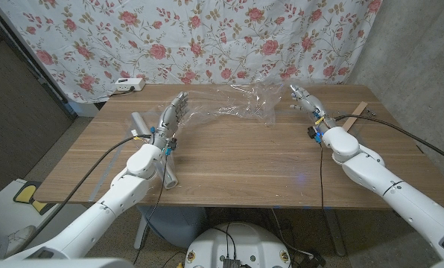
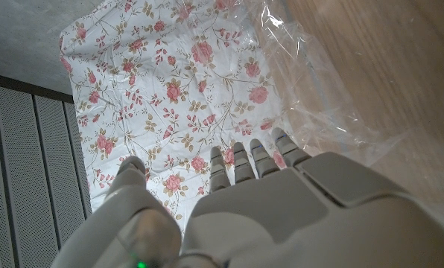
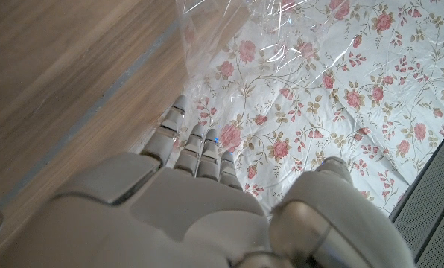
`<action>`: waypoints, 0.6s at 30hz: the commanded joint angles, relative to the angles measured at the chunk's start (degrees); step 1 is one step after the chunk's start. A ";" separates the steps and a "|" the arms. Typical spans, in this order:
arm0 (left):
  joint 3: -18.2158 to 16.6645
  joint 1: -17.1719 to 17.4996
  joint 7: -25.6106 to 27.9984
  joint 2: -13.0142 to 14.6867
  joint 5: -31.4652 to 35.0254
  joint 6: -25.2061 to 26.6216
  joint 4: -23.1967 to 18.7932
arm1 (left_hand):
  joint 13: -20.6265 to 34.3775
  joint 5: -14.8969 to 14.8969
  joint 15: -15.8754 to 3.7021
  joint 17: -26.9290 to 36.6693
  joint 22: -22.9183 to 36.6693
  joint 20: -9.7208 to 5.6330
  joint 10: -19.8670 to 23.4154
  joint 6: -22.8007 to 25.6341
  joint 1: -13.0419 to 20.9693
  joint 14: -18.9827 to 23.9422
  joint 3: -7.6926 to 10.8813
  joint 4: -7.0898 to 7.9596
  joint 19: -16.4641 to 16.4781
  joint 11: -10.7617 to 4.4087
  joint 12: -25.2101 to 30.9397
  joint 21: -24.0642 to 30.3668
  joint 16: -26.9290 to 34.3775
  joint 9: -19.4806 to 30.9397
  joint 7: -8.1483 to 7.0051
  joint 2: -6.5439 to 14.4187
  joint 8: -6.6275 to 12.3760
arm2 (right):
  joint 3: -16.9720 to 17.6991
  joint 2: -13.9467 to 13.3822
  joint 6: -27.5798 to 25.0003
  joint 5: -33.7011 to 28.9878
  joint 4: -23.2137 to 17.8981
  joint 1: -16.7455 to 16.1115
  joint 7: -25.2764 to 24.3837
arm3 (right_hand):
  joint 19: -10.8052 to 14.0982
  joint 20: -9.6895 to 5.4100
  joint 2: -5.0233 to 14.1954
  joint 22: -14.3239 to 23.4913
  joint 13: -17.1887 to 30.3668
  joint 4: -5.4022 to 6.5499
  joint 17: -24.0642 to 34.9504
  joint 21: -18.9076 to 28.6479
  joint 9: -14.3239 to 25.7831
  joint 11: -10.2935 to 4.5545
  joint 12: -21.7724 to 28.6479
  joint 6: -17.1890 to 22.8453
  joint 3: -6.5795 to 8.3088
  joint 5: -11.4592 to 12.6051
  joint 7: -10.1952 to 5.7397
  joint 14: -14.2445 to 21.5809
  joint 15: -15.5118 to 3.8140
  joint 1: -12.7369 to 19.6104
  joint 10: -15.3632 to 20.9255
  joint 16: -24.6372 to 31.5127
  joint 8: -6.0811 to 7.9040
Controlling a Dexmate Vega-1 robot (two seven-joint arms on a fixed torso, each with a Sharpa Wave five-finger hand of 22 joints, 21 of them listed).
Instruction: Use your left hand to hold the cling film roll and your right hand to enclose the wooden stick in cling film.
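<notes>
Head view: the roll lies at the bench's far left. Just beside it the left hand reaches into the film, fingers straight; whether it grips I cannot tell. Crumpled film stretches across to the right hand, which pinches its end. A stick lies far right.

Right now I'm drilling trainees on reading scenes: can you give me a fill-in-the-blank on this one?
1. The film stretches between the two ____.
2. The stick lies near the table's far ____ corner.
3. The cloth behind the table has a ____ print.

Missing: hands; right; floral
</notes>
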 commanded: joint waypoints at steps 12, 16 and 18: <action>-0.90 1.31 0.37 1.03 -0.24 0.10 -0.69 | 0.22 0.05 0.33 0.20 0.17 0.21 0.76 0.54 0.19 0.23 0.09 -0.31 0.38 -0.20 0.16 -0.57 0.32 0.27 -0.12 0.20 0.43 | 1.00 -3.74 -9.52 -6.75 -6.90 -1.49 -6.73 | 4.03 -0.96 0.51 0.17 -0.04 -1.66 0.00 0.59 0.09 -0.38 0.56 2.30 0.70 -0.13 1.22 4.01 -0.50 2.89 2.69 1.37 0.71; -0.96 1.29 0.41 0.90 -0.44 0.11 -0.55 | 0.22 0.04 0.33 0.21 0.17 0.17 0.87 0.54 0.18 0.25 0.09 -0.33 0.44 -0.21 0.19 -0.67 0.33 0.28 -0.18 0.21 0.40 | 1.54 -3.71 -11.30 -6.81 -7.92 -1.96 -7.82 | 4.69 -0.77 0.69 0.23 -0.05 -1.66 0.17 0.75 0.08 -0.48 0.42 2.28 0.71 -0.18 0.97 4.65 -0.33 2.88 2.53 1.67 0.59; -0.90 1.17 0.26 1.00 -0.36 0.19 -0.53 | 0.22 0.04 0.34 0.21 0.17 0.20 0.84 0.60 0.17 0.23 0.09 -0.34 0.46 -0.15 0.17 -0.71 0.32 0.28 -0.14 0.22 0.41 | 1.65 -3.80 -11.50 -6.93 -8.06 -2.05 -7.99 | 5.06 -0.44 0.76 0.27 -0.05 -1.66 0.29 0.84 0.08 -0.28 0.41 2.22 0.69 -0.22 0.89 5.01 -0.03 2.83 2.65 1.85 0.49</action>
